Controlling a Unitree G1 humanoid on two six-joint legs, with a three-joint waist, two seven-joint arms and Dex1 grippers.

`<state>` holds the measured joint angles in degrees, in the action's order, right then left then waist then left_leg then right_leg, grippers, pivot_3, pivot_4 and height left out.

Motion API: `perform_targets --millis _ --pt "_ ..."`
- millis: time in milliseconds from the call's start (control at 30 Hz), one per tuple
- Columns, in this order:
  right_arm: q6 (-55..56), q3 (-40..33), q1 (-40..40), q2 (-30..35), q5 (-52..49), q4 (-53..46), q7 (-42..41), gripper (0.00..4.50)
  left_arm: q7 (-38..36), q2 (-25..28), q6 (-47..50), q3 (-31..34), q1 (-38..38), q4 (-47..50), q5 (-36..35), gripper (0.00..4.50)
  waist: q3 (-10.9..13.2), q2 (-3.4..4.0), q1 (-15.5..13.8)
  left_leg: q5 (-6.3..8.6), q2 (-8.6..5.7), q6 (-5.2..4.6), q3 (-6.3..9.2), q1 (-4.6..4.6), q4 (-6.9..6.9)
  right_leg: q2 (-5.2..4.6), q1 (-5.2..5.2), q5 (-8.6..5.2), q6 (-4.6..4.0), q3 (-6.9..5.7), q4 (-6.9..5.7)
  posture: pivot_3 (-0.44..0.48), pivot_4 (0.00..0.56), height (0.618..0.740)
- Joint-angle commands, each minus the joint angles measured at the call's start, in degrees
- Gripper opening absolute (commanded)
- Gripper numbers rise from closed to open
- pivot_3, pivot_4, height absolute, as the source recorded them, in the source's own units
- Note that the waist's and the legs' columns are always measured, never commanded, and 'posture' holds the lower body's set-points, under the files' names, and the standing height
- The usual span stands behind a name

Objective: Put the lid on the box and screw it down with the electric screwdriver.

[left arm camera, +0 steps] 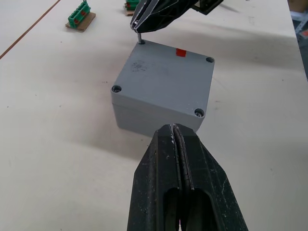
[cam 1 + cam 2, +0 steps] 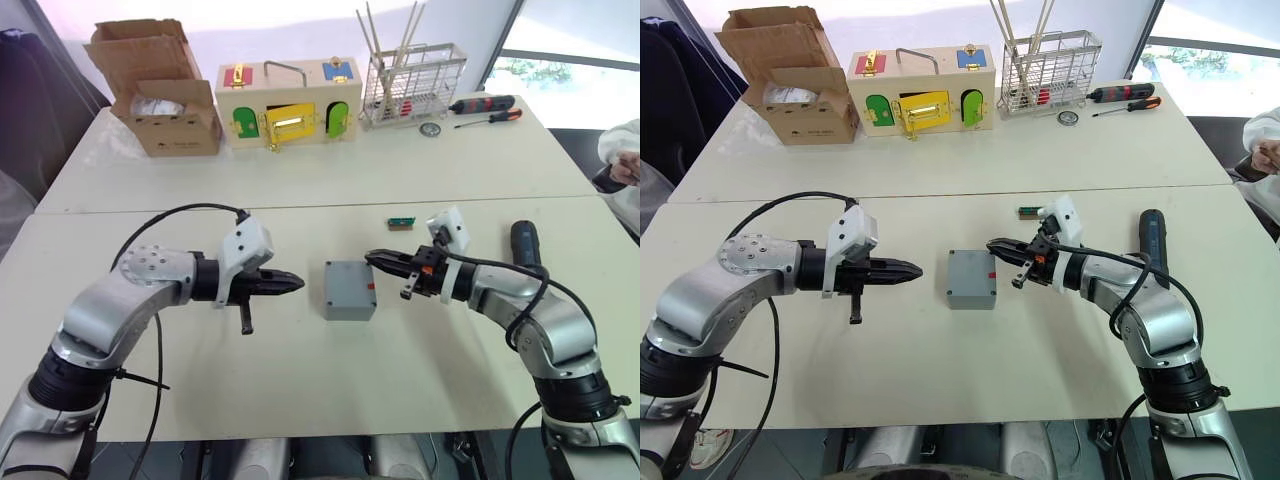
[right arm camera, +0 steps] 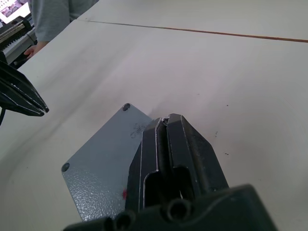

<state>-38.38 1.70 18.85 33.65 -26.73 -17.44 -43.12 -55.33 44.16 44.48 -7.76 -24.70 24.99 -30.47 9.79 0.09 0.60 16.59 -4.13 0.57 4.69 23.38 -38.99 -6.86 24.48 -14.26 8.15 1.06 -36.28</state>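
Note:
The grey box (image 2: 349, 300) sits mid-table with the lid (image 1: 163, 77) lying flat on top of it. A red mark (image 1: 180, 52) shows at the lid's right edge. My right gripper (image 1: 138, 25) is shut on a small screw (image 1: 140, 38), holding it upright at the lid's far corner hole. Screws sit in the other three corners. To the box's left, my left gripper (image 2: 298, 284) is shut on nothing, pointing at the box a short way off. The black electric screwdriver (image 2: 525, 245) lies on the table behind my right forearm.
A green terminal block (image 2: 401, 222) lies just beyond the box. On the far table stand a cardboard box (image 2: 160, 95), a wooden box with coloured doors (image 2: 288, 105), a wire rack (image 2: 412, 88) and hand screwdrivers (image 2: 485, 106). A person's sleeve (image 2: 622, 150) shows at the right edge.

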Motion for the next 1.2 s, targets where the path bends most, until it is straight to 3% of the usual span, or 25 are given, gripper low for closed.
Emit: perform_targets --millis 33,567,800,900,1000,1200 --pt "1.32 -0.62 0.53 0.04 0.3 -0.45 0.01 0.05 0.3 -0.37 -0.51 0.51 -0.67 0.83 -0.14 0.0 0.0 0.0 -0.01 0.0 0.0 0.0 0.0 0.0 0.0 0.0 0.0 0.0 0.0 0.0 0.0 0.0 0.15 0.73" --pt "3.83 1.96 -0.54 0.67 3.96 0.76 -1.85 0.05 0.42 -0.89 -1.19 0.03 -1.08 0.3 0.4 0.0 0.0 0.0 0.02 0.0 0.0 0.0 0.0 0.0 0.0 0.0 0.0 0.0 0.0 0.0 0.0 0.0 0.15 0.73" --pt "3.67 1.0 -0.71 2.28 3.83 -0.01 -3.09 3.35 0.56 -1.15 -1.54 0.0 -1.11 0.19 0.51 0.0 0.0 0.0 0.01 0.0 0.0 0.0 0.0 0.0 0.0 0.0 0.0 0.0 0.0 0.0 0.0 0.0 0.15 0.73" --pt "3.5 -0.33 -0.42 3.5 3.96 -0.84 -2.86 4.38 0.5 -1.67 -1.72 -0.14 -1.45 0.11 0.36 0.0 0.0 0.0 -0.04 0.0 0.0 0.0 0.0 0.0 -0.01 0.0 0.0 0.0 0.0 0.0 0.0 0.0 0.15 0.73" --pt "0.26 -4.12 0.32 5.97 1.3 -2.95 -2.72 4.48 0.14 -3.14 -1.86 -0.19 -2.3 0.02 -0.52 0.0 0.0 0.0 -0.16 0.0 -0.01 0.0 0.0 0.0 -0.02 -0.01 -0.01 0.0 0.0 0.0 0.0 0.0 0.15 0.73" --pt "-18.18 -21.11 7.34 19.5 -11.71 -1.69 -4.25 4.48 -2.01 -7.2 -4.41 -3.62 -4.6 0.9 -0.44 0.0 0.02 0.03 -0.41 0.02 -0.01 -0.04 -0.03 0.01 -0.05 -0.02 -0.03 0.0 0.0 0.02 0.03 0.0 0.15 0.73"
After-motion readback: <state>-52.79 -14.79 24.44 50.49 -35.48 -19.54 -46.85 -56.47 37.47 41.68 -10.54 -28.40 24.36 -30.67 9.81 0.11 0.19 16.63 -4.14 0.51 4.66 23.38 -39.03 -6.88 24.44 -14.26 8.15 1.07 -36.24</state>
